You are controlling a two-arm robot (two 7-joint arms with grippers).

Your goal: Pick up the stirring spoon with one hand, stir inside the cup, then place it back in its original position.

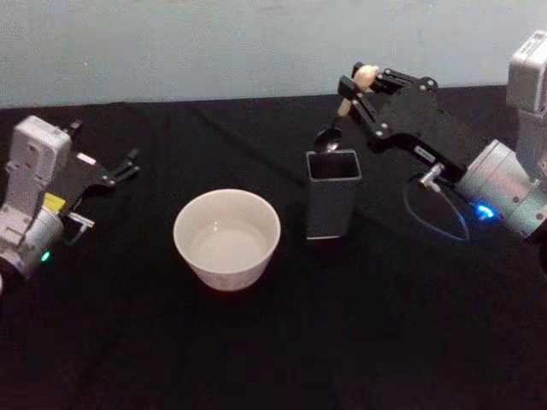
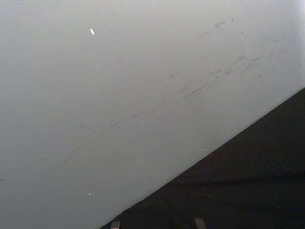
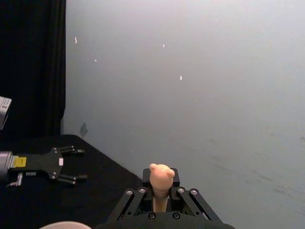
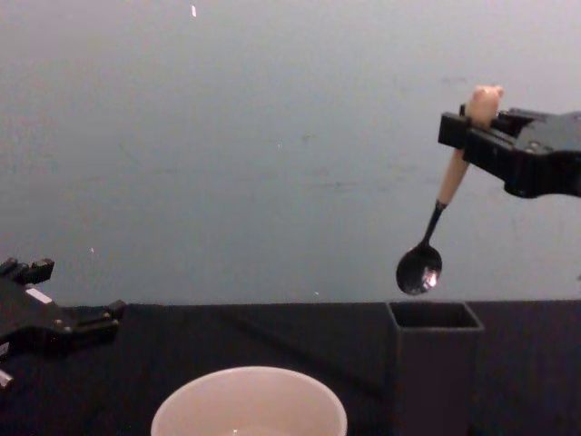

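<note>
One hand at work: right hand clamped on stirring spoon handle | spoon hangs bowl-down, just above grey holder | cup lies leftward, lower | left hand parked, fingers spread.

I see a table draped in black cloth filling the lower part of my head view, its far edge meeting a plain pale grey-blue wall. The wall carries faint dark scuffs and a few tiny white flecks (like chipped paint). A black curtain hangs at one side in my right wrist view. Lighting is soft, even.
</note>
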